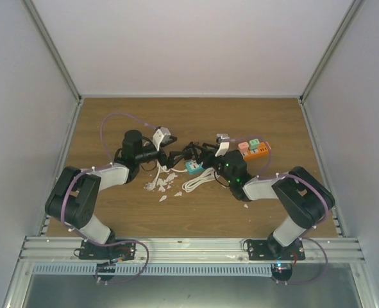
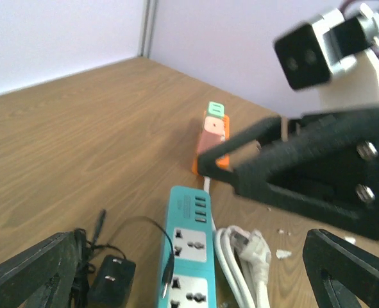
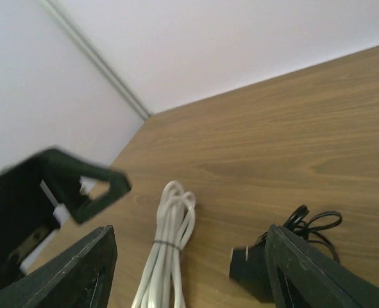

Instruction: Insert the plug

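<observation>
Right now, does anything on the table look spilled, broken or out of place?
Yes. White fragments lie scattered on the table, left of the coiled white cable. They look like broken or torn scraps of something; what they are, I cannot tell.

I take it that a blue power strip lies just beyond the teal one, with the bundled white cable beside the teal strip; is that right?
Not quite: what lies just beyond the teal power strip is an orange power strip, not a blue one, as the left wrist view shows. The bundled white cable does lie beside the teal one.
</observation>
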You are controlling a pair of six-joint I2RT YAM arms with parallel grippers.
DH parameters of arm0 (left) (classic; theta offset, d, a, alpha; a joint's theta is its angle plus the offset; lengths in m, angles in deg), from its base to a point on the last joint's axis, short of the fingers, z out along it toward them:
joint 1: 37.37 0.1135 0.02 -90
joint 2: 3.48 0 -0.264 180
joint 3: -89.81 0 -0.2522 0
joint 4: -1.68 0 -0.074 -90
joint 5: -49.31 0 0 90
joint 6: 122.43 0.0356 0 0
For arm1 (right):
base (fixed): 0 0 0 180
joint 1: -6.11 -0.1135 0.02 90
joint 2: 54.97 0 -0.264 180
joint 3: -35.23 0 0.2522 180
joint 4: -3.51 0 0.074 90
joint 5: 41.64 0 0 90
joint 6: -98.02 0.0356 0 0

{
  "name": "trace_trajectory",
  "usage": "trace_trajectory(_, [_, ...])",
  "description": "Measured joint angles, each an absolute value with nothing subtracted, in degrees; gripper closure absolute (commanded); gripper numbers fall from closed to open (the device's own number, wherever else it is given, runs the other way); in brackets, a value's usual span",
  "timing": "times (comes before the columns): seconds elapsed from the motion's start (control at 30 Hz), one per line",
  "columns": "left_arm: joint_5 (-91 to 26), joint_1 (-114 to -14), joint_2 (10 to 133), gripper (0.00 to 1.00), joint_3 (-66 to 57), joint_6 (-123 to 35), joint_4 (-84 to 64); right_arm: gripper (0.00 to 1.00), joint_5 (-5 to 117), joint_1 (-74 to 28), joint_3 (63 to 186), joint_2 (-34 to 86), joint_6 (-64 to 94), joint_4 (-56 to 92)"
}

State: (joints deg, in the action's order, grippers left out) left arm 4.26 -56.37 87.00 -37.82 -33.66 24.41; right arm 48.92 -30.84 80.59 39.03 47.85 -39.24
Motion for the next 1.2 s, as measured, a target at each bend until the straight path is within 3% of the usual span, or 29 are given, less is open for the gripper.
trace_trajectory(0.2, [-0.57, -56.37, 86.03, 0.01, -33.93, -37.99, 20.01, 0.27, 52.88, -30.84, 78.18, 35.99, 43.57, -38.30])
trace_trajectory(0.27, [-3.24, -56.39, 85.79, 0.01, -32.25, -38.64, 16.80, 0.17, 50.91, -30.84, 77.22, 33.19, 42.50, -35.75])
trace_trajectory(0.33, [-5.84, -56.39, 86.34, 0.01, -29.32, -39.45, 12.39, 0.02, 48.35, -30.79, 76.08, 29.85, 42.12, -33.08])
trace_trajectory(0.37, [-6.63, -56.39, 86.84, 0.01, -27.90, -39.80, 10.70, 0.01, 46.30, -30.79, 75.03, 27.05, 41.95, -31.07])
trace_trajectory(0.57, [-9.86, -56.42, 89.12, 0.01, -24.64, -43.30, 4.95, 0.00, 36.57, -30.25, 68.59, 7.31, 45.18, -18.02])
trace_trajectory(0.73, [-6.08, -57.29, 92.39, 0.01, -23.96, -41.49, 2.97, 0.00, 33.01, -29.70, 69.09, -6.46, 45.34, -3.57])
trace_trajectory(0.83, [-6.74, -60.50, 94.86, 0.06, -22.78, -37.84, -0.18, 0.00, 32.20, -29.57, 69.09, -13.23, 44.73, 3.23])
trace_trajectory(1.2, [-17.40, -64.07, 105.99, 0.11, -14.87, -34.34, -7.57, 0.01, 31.80, -29.55, 69.09, -24.18, 37.80, 15.40])
